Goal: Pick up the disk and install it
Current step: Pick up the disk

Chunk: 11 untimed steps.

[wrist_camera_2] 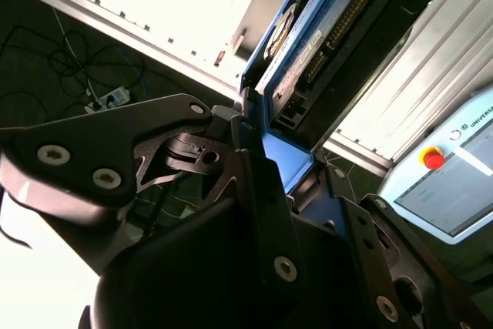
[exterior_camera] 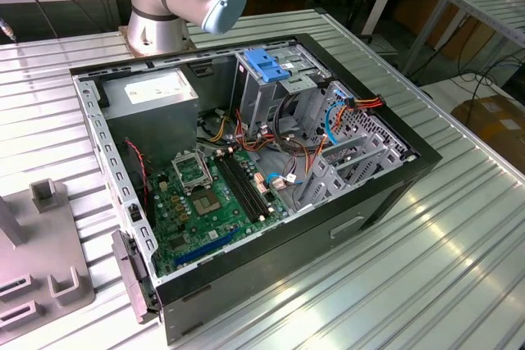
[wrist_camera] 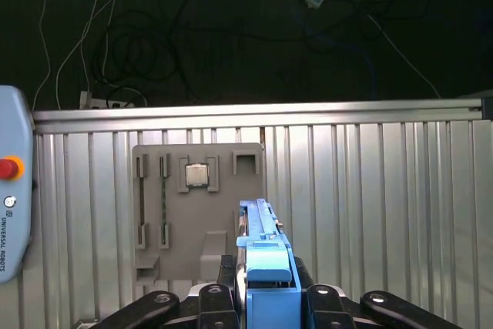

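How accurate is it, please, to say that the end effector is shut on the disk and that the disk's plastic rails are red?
Not quite. The rails are blue, not red, as the first wrist view shows. The rest stands: the end effector is shut on the disk, which it holds edge-on between its fingers.

Open computer case [exterior_camera: 369,219] lies on ribbed metal table [exterior_camera: 459,268]. Inside: grey power supply [exterior_camera: 152,92], green motherboard [exterior_camera: 205,202], blue-handled drive cage [exterior_camera: 267,71]. Grey fixture plate [exterior_camera: 41,260] at the exterior view's left.
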Each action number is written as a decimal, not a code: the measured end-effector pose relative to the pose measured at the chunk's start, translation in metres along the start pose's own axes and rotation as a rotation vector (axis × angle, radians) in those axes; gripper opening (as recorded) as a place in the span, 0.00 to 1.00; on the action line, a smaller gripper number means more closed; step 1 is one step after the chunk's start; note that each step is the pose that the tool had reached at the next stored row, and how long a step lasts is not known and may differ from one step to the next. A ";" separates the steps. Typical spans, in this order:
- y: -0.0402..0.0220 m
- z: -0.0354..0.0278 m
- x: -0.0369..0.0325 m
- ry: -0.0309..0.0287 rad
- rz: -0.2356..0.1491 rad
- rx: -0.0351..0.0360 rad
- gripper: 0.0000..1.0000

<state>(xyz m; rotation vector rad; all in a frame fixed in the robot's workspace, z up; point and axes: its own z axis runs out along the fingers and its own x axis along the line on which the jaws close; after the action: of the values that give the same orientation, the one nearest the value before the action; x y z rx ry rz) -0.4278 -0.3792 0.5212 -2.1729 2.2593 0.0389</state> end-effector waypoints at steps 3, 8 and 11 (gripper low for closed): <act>-0.0015 0.0000 -0.0001 0.0000 0.000 0.0000 0.37; -0.0039 -0.0001 -0.0001 0.0000 0.000 -0.0001 0.37; -0.0052 -0.0001 -0.0002 0.0000 0.000 0.0000 0.37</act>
<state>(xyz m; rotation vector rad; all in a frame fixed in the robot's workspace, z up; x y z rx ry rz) -0.4226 -0.3792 0.5213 -2.1729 2.2593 0.0389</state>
